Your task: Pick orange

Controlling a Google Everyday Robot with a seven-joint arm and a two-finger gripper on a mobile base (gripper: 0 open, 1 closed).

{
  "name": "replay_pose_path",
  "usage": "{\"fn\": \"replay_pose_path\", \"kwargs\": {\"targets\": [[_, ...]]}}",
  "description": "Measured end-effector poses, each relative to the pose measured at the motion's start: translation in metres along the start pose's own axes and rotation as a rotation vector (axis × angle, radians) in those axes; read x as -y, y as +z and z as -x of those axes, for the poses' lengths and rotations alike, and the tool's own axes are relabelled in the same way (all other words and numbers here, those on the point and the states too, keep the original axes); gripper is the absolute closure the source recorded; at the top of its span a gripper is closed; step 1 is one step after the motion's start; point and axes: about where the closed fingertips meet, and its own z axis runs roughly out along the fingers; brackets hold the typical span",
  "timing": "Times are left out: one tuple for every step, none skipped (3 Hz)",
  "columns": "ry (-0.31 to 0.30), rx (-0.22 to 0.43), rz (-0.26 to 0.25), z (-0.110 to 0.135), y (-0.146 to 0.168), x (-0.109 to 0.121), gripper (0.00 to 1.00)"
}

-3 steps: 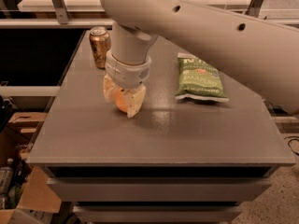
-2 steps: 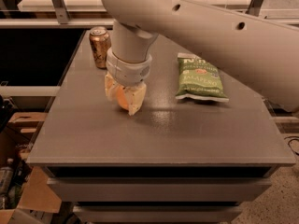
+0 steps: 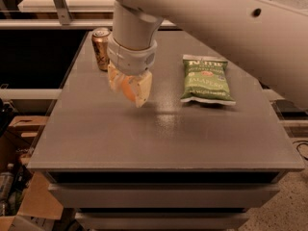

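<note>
The orange (image 3: 126, 88) shows as a round orange patch between my pale fingers (image 3: 143, 88), mostly hidden by them. My gripper (image 3: 129, 91) hangs from the big white arm over the left middle of the grey table (image 3: 163, 138). It is shut on the orange and holds it just above the tabletop.
A bronze drink can (image 3: 100, 48) stands upright at the back left, close behind the gripper. A green chip bag (image 3: 207, 79) lies flat to the right. Cardboard boxes (image 3: 21, 129) and clutter sit on the floor left of the table.
The gripper has risen slightly with the orange between its fingers. The can and the chip bag have not moved.
</note>
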Motion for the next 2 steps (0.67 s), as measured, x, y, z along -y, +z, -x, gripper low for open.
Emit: {"fn": "replay_pose_path", "kwargs": {"targets": [[-0.025,-0.032,-0.022,0.0,-0.024,0.005,1.0],[-0.04,-0.034,-0.038,0.001,-0.039,0.007,1.0]]}}
